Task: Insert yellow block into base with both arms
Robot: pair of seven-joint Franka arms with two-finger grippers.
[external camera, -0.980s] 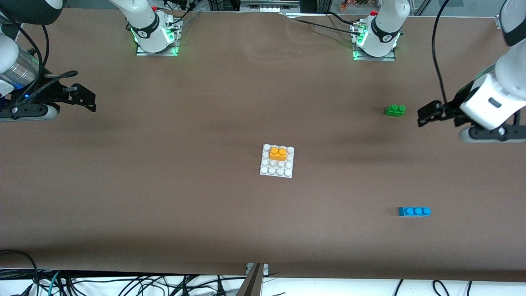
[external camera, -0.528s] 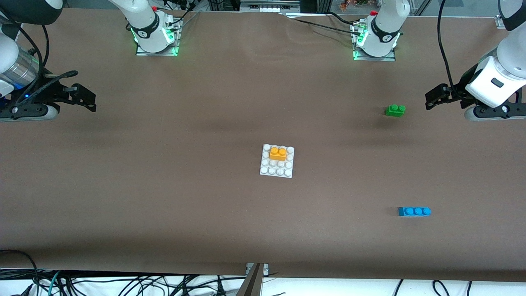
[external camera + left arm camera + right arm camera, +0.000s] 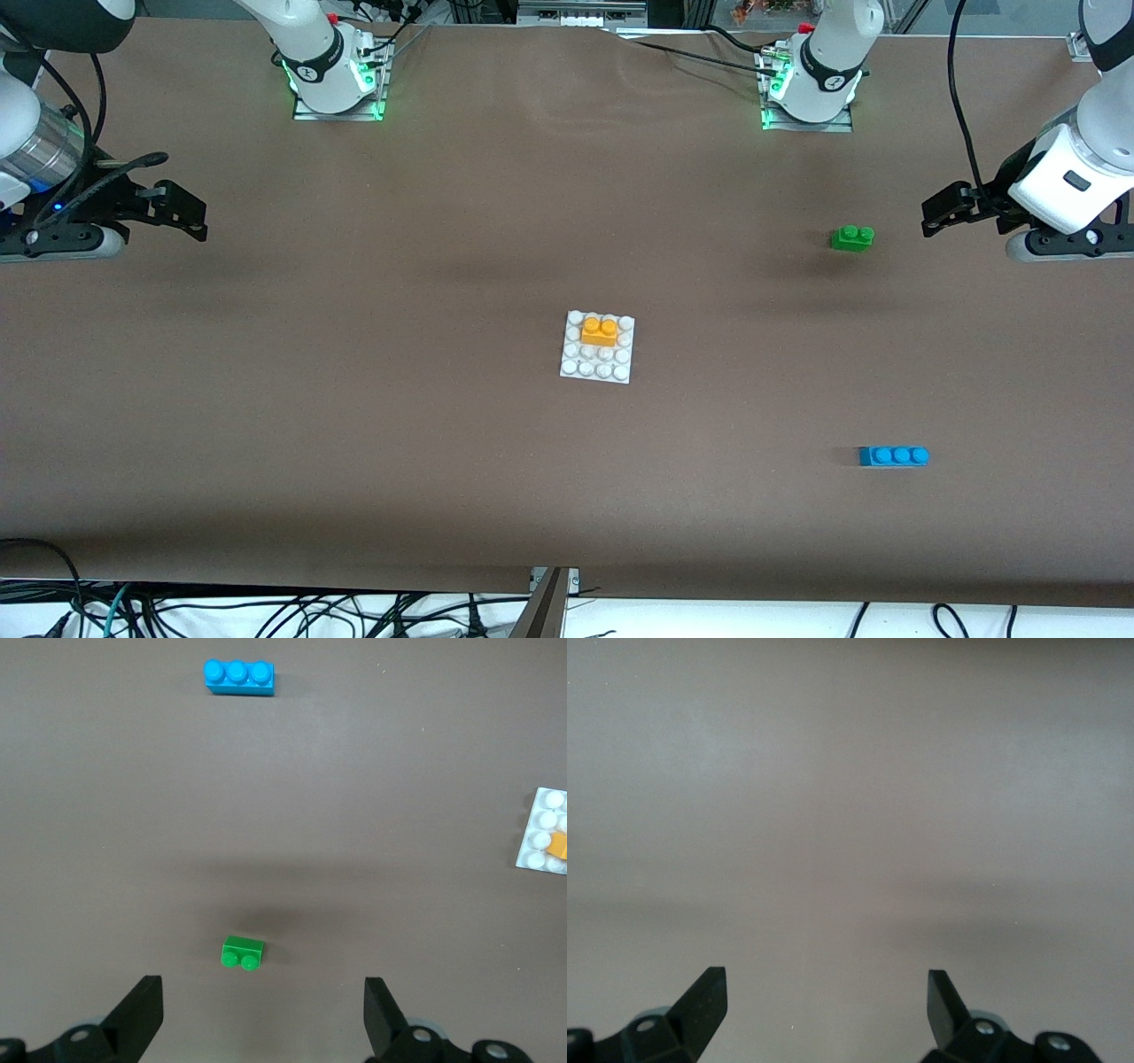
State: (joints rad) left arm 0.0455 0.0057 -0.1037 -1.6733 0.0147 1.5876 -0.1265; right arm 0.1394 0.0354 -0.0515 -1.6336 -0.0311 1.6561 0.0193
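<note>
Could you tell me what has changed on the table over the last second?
The left gripper, open and empty, drew back from beside the green brick toward its end of the table. The right gripper, yellow block on the base, and blue brick stayed put.

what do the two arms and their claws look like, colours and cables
Both arms are white with black joint sections, bases lit green. Left claw and right claw are black, two-fingered, with wedge-shaped fingertips. Black cables trail along both arms.
</note>
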